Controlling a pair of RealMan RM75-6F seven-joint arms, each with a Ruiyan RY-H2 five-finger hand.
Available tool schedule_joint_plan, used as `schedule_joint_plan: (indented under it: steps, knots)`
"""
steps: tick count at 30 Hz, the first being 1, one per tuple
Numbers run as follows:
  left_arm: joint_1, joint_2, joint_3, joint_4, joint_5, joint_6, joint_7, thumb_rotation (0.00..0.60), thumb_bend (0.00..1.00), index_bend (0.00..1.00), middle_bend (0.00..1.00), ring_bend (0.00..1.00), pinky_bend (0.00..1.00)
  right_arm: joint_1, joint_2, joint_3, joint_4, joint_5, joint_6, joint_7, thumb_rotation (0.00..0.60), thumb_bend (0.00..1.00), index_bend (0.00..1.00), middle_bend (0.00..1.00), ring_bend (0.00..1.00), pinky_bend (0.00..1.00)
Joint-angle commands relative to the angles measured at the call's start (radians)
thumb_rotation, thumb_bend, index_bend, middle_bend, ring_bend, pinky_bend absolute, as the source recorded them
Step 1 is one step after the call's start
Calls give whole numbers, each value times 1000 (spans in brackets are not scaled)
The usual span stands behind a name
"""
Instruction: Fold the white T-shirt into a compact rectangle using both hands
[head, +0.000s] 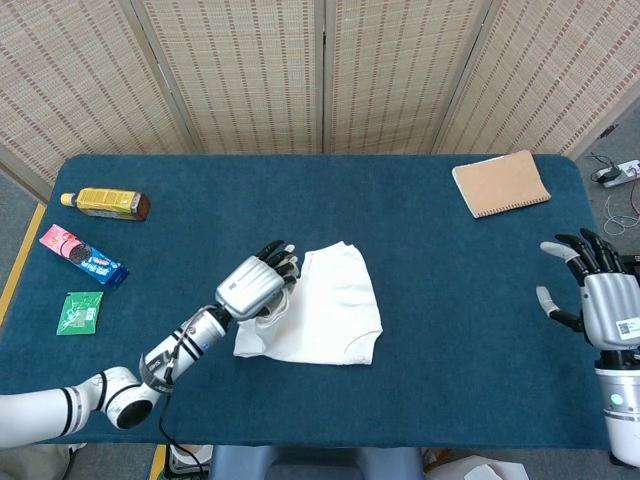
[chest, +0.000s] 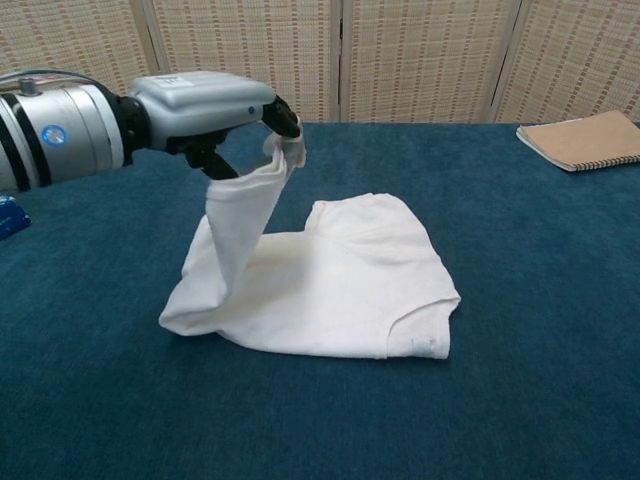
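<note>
The white T-shirt (head: 335, 305) (chest: 350, 290) lies partly folded on the blue table, sleeve and collar end to the right. My left hand (head: 257, 286) (chest: 210, 108) grips the shirt's left end and holds it lifted above the table, so the cloth hangs from the fingers in a raised flap over the rest of the shirt. My right hand (head: 602, 296) hovers at the table's right edge, far from the shirt, fingers spread with nothing in them. The chest view does not show the right hand.
A tan spiral notebook (head: 500, 183) (chest: 580, 139) lies at the back right. At the left side sit a yellow-labelled bottle (head: 104, 203), a pink and blue snack pack (head: 82, 256) and a green packet (head: 78, 312). Woven screens stand behind the table.
</note>
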Motion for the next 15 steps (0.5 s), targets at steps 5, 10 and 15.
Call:
schedule_joint_plan:
  steps: [5, 10, 15]
  knots:
    - [-60, -133, -1, 17, -110, -12, 197, 600, 620, 699, 318, 156, 64, -12, 12, -1, -1, -1, 9, 13, 600, 301, 277, 210, 72, 124]
    - [-84, -223, 1, 59, -195, 10, 307, 600, 620, 699, 318, 156, 64, -17, 16, 0, -2, -1, 12, 18, 600, 301, 277, 210, 71, 124]
    - [-109, -300, -5, 108, -285, 32, 398, 600, 620, 699, 318, 156, 63, -18, 16, 0, -1, -1, 9, 20, 600, 302, 277, 210, 72, 124]
